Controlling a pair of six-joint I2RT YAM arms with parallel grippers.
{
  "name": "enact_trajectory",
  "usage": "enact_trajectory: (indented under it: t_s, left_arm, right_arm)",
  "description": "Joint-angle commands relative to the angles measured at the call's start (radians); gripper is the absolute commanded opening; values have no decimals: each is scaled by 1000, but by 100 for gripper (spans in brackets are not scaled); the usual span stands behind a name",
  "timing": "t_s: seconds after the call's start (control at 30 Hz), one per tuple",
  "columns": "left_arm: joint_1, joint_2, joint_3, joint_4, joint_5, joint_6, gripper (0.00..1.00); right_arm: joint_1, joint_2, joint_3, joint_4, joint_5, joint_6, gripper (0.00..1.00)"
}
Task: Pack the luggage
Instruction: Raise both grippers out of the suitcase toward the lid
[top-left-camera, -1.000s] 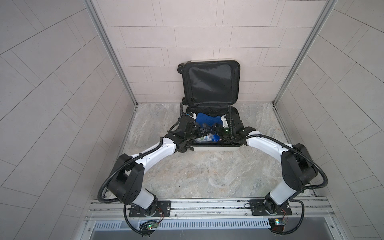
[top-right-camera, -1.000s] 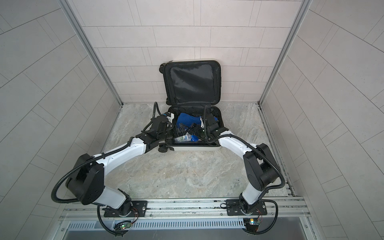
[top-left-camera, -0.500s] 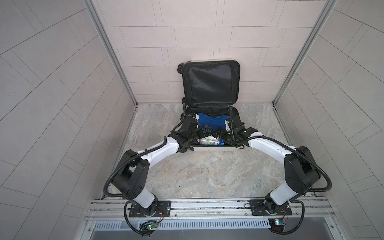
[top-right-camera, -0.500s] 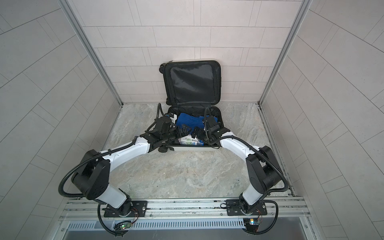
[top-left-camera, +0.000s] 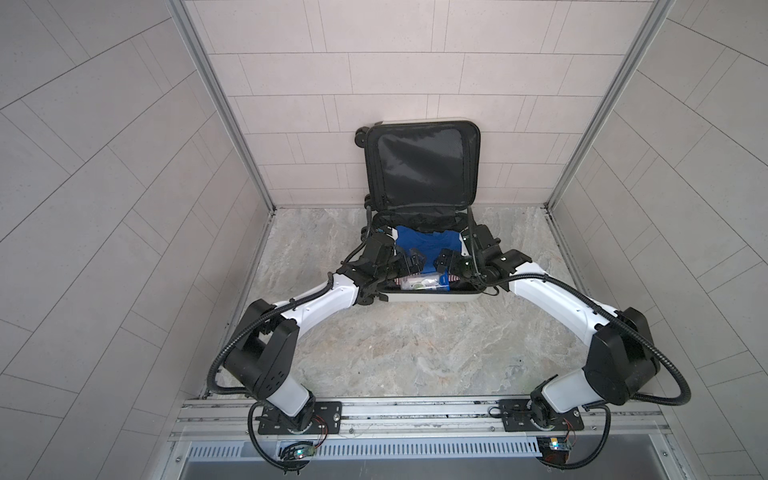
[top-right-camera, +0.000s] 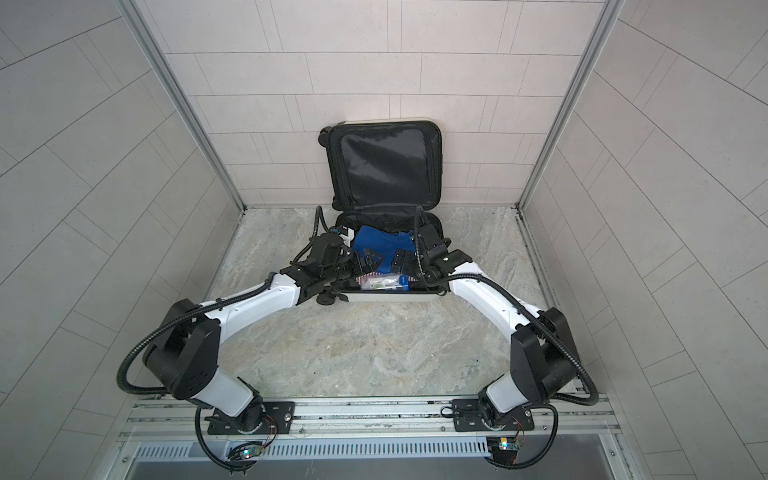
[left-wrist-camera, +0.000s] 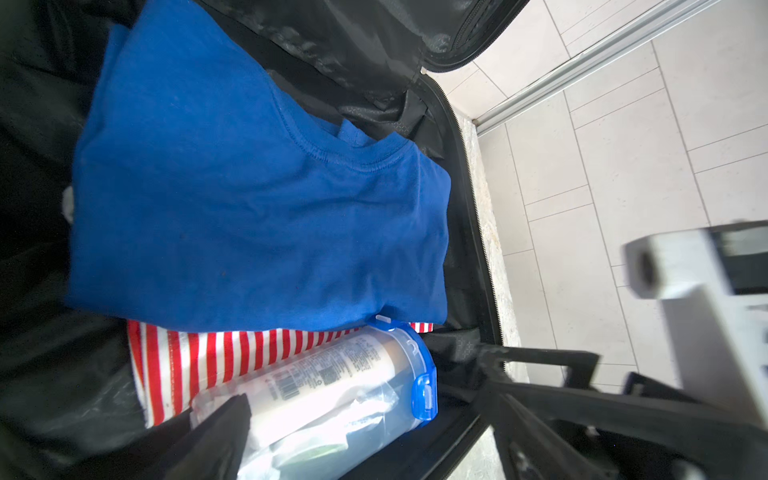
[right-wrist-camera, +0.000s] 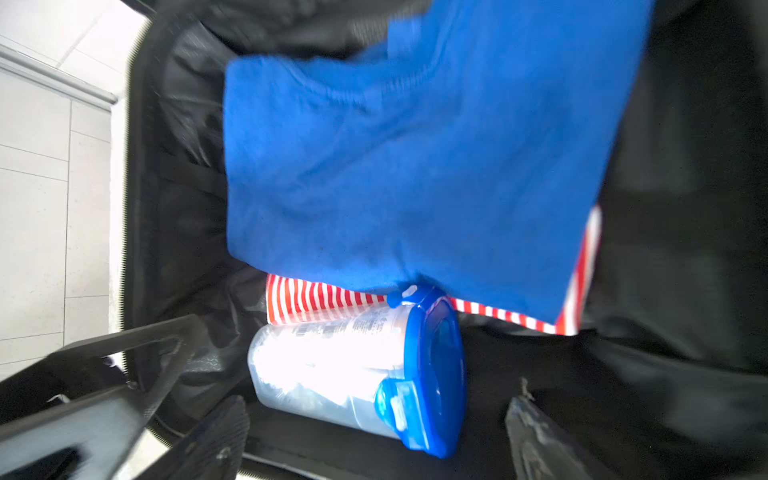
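The luggage stands open at the back wall, its lid upright and its base flat on the floor. A folded blue shirt lies in the base on a red-and-white striped cloth. A clear container with a blue lid lies by the front wall. My left gripper and right gripper hover over the base, facing each other. Both are open and hold nothing.
Tiled walls close in the marble floor on three sides. The luggage's zipper rim runs beside the shirt. The arm bases sit on a rail at the front.
The clear container, between the grippers a second ago, now lies at the front of the base. Both grippers have let go of it, and the right one has moved off to the right.
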Motion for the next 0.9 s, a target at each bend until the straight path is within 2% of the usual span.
enact_trajectory:
  t_s: [0.0, 0.37, 0.47, 0.63, 0.87]
  left_arm:
    - [5, -65, 65, -69, -39, 72, 97]
    - [144, -210, 157, -246, -95, 222, 97]
    - [176, -217, 208, -281, -111, 270, 97]
    - [219, -207, 284, -316, -159, 321, 99]
    - [298, -138, 404, -249, -122, 328, 98]
  right_arm:
    - [-3, -58, 39, -87, 79, -54, 98]
    - [-22, -129, 159, -186, 270, -187, 95]
    - [-24, -121, 207, -169, 326, -257, 95]
    - [-65, -76, 327, -203, 442, -280, 95]
    - [-116, 47, 455, -75, 408, -327, 96]
